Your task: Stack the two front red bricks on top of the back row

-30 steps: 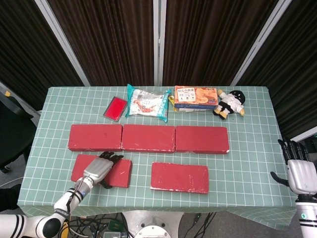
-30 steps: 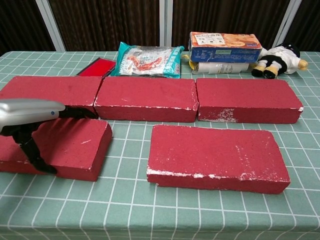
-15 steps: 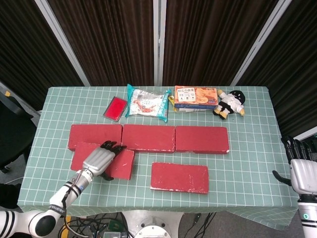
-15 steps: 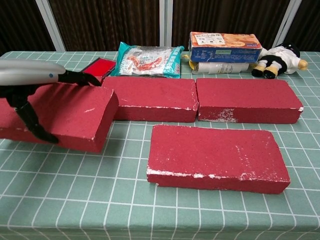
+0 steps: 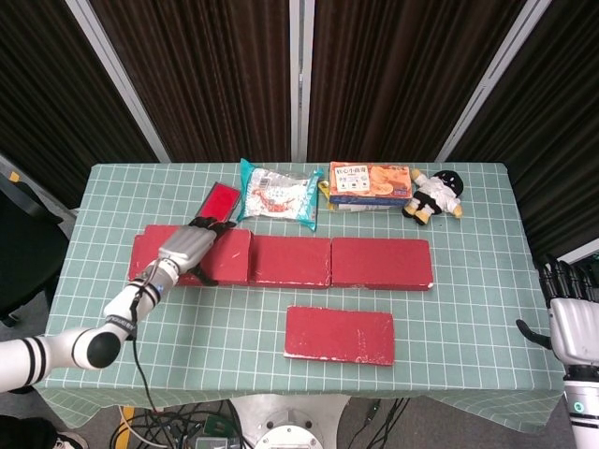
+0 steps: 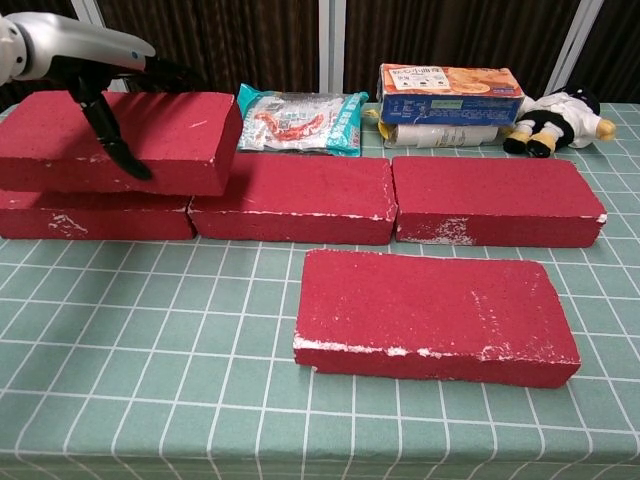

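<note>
Red and rough, the rectangular brick in the left hand (image 6: 75,50) sits above the left brick of the back row (image 6: 95,215), which is the landmark here. This held red brick (image 6: 125,140) has its long axis left to right, parallel to the back row, and its right end reaches a little over the middle back brick (image 6: 295,195). The left hand grasps it from above, fingers over the far edge and thumb on the front face. I cannot tell if it rests on the row or hangs just above it. The second front red brick (image 5: 339,334) lies flat on the green checked tablecloth (image 5: 468,318), in front and to the right of the landmark, also lengthwise left to right. The right hand (image 5: 571,323) is well apart at the table's right edge, holding nothing, fingers apart.
</note>
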`<state>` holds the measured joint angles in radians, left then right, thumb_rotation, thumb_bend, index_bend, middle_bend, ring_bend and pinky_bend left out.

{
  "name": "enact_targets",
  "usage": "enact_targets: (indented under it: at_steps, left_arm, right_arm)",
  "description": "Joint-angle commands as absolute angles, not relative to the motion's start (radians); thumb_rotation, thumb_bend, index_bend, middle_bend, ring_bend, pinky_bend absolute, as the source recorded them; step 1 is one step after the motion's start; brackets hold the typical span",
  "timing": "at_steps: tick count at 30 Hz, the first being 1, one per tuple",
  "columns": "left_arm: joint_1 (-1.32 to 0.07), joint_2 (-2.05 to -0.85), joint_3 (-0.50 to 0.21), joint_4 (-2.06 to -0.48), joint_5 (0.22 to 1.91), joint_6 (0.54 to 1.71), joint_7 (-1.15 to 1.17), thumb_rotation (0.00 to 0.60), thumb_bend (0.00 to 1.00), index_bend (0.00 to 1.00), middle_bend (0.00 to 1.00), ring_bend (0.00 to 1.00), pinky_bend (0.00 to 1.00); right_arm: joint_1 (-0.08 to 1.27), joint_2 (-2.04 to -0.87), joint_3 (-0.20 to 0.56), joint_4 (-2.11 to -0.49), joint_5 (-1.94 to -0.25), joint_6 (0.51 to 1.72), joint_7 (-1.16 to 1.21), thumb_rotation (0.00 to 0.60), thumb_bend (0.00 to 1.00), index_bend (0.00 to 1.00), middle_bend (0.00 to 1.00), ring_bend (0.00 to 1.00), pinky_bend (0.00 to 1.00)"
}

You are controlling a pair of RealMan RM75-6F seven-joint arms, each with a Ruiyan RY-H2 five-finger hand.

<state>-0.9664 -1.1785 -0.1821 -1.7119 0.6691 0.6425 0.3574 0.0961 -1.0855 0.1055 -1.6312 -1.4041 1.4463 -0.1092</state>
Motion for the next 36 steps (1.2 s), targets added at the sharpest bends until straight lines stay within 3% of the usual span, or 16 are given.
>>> enact_targets:
  at_steps: [1, 13, 36]
  left_arm:
    - [-1.012, -1.209, -0.186, -1.639, 0.635, 0.585, 0.313, 0.6, 0.19, 0.06, 0.22, 0.0, 0.0]
    - [-1.074, -1.283, -0.121, -1.509, 0.588, 0.528, 0.248, 0.6, 0.18, 0.06, 0.22, 0.0, 0.0]
    - [-1.127, -1.316, -0.079, -1.486, 0.603, 0.547, 0.211, 0.6, 0.18, 0.07, 0.22, 0.0, 0.0]
  right_arm:
    - [0.098, -1.084, 0.107, -1.635, -1.4, 1.444, -0.114, 0.6, 0.1, 0.0, 0.0, 0.0, 0.0]
    - [0.095, -1.074, 0.121, -1.634, -1.377, 1.446, -0.092, 0.6, 0.1, 0.0, 0.0, 0.0, 0.0]
    - [0.093, -1.057, 0.127, -1.642, -1.368, 1.441, -0.054, 0.6, 0.1, 0.0, 0.0, 0.0, 0.0]
